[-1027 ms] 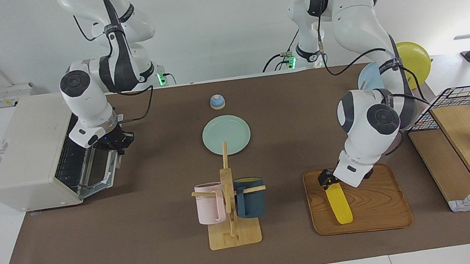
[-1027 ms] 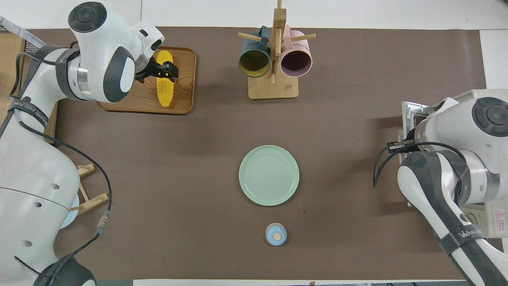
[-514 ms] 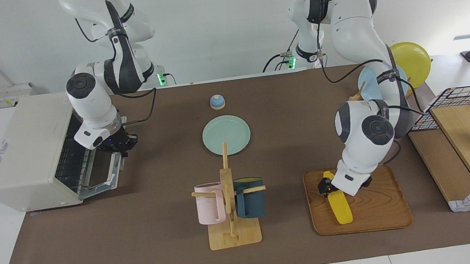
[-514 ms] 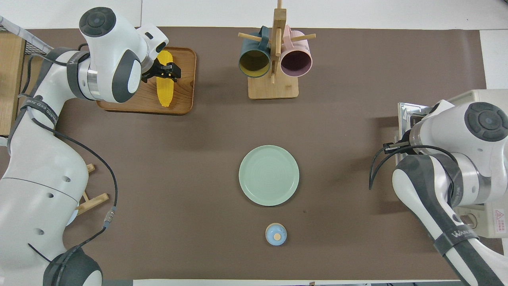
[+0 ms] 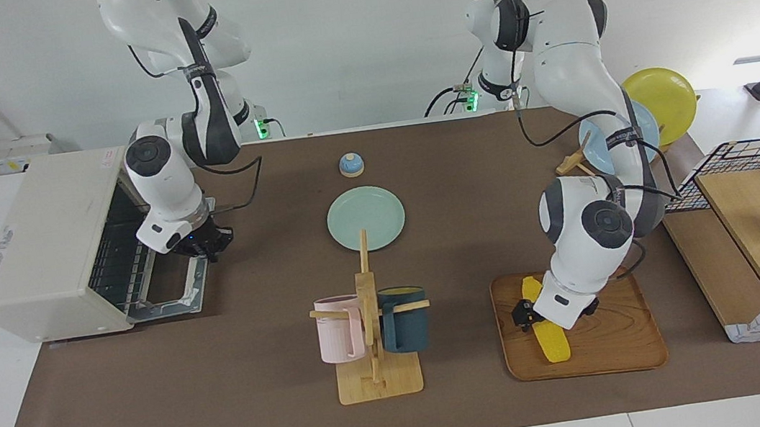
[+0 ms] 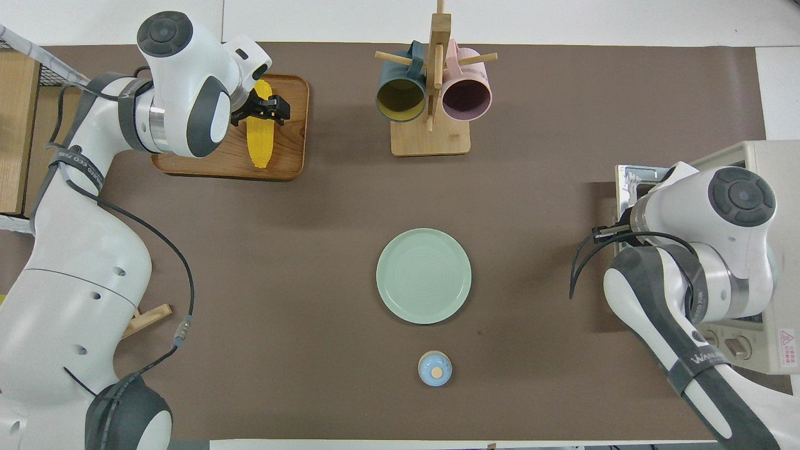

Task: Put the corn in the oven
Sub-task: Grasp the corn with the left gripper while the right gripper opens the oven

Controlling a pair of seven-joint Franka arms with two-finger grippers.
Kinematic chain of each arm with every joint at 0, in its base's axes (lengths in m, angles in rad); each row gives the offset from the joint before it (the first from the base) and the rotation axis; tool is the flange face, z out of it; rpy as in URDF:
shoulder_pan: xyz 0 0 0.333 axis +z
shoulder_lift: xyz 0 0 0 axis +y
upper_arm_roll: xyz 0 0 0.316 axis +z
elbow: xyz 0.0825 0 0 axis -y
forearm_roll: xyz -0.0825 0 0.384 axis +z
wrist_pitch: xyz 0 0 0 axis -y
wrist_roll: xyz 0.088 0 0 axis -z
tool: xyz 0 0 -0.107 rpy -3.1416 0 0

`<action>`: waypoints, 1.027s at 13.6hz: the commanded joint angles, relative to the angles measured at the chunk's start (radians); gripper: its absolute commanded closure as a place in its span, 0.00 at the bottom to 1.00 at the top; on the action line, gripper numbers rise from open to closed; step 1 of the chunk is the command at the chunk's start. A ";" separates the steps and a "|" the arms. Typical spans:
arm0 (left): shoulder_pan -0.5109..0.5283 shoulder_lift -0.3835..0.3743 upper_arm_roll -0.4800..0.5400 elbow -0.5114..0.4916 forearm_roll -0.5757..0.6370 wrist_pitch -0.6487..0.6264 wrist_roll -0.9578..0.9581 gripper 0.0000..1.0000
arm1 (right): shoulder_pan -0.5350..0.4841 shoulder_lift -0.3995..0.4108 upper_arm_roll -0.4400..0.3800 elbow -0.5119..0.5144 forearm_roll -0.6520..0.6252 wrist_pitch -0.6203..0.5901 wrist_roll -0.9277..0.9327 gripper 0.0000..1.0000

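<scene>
Your left gripper (image 5: 524,315), jaws spread, straddles the corn (image 5: 551,337) lying on the wooden tray (image 5: 622,350): grasp step. Next: close on cob, lift, carry to oven (image 5: 50,247), door still being lowered. Right gripper (image 5: 206,246), fingertips shut, hangs over door edge.

Oven (image 5: 43,247) at the right arm's end of the table, door (image 5: 168,287) partly open, still being pushed down, cavity mouth open to the table. Right gripper (image 5: 204,244), fingers shut, sits at the middle of the door's outer edge and partly blocks the approach there. Corn (image 5: 548,327) lies on the wooden tray (image 5: 613,337) at the left arm's end, left gripper (image 5: 524,313) spread wide right over its middle. Between tray and oven stands the mug rack (image 5: 370,323) with two mugs, upright post tall. Green plate (image 5: 366,218) and small bell (image 5: 351,165) lie low, nearer the robots. Bare mat between rack and oven door
</scene>
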 commanded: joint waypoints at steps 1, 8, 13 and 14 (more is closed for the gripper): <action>-0.003 0.027 0.005 0.042 0.007 0.004 0.021 0.00 | -0.051 0.032 -0.028 0.000 -0.039 0.039 -0.013 1.00; -0.004 0.021 0.010 0.013 0.007 0.027 0.068 0.23 | -0.037 0.039 -0.028 0.006 -0.033 0.042 0.029 1.00; -0.003 0.018 0.010 0.014 0.005 0.009 0.067 1.00 | 0.012 0.039 -0.025 0.003 0.090 0.044 0.046 1.00; -0.003 0.013 0.010 0.015 0.005 -0.003 0.065 1.00 | 0.024 0.039 -0.025 0.003 0.101 0.044 0.056 1.00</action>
